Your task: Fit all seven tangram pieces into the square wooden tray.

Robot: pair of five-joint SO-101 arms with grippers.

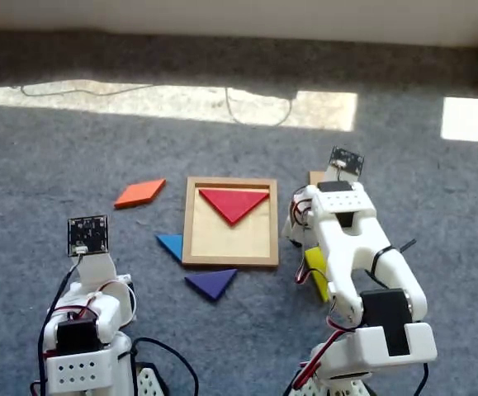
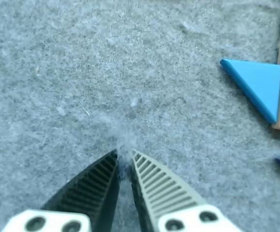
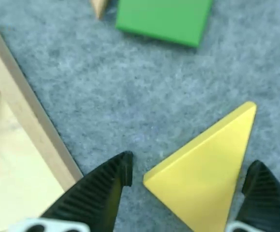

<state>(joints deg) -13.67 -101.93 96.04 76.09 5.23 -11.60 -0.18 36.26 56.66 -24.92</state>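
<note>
- On our right gripper [image 3: 190,168] the fingers [image 3: 101,193] stand open around the yellow triangle [image 3: 212,150]; next we close and lift it toward the wooden tray [image 1: 229,261].
- On our left gripper [image 2: 125,162] they sit closed, empty.

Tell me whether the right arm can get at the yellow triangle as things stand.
Probably yes. The right gripper is open, its fingers on either side of the yellow triangle, with nothing between. The wooden tray has its rim close beside one finger but clear of the triangle.

Triangle [image 1: 233,203] in the tray [image 1: 229,261] (against its far edge), parallelogram [image 1: 139,192] apart to the tray's left
</note>
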